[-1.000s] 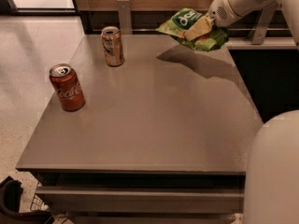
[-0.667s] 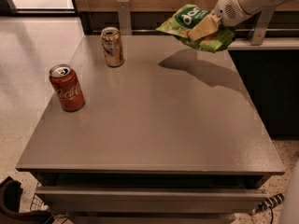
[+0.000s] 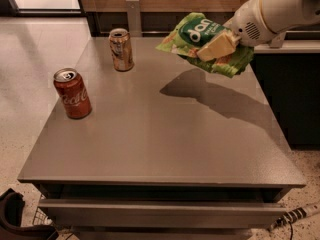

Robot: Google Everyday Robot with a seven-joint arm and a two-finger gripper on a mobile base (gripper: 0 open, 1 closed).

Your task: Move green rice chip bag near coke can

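Raised slightly, gripper point(image 3: 211, 51) fingers point(image 3: 221, 43) pinch crinkled green rice chip bag point(image 3: 196, 32) above table point(image 3: 165, 139).

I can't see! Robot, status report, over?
Gripper shut on green rice chip bag, held above table, far right. Coke can upright, left edge. Gold can close to route.

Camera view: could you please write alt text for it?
The end effector, upper right, holds the green rice chip bag in the air above a grey table. The coke can stands near the left edge, a gold can farther back.
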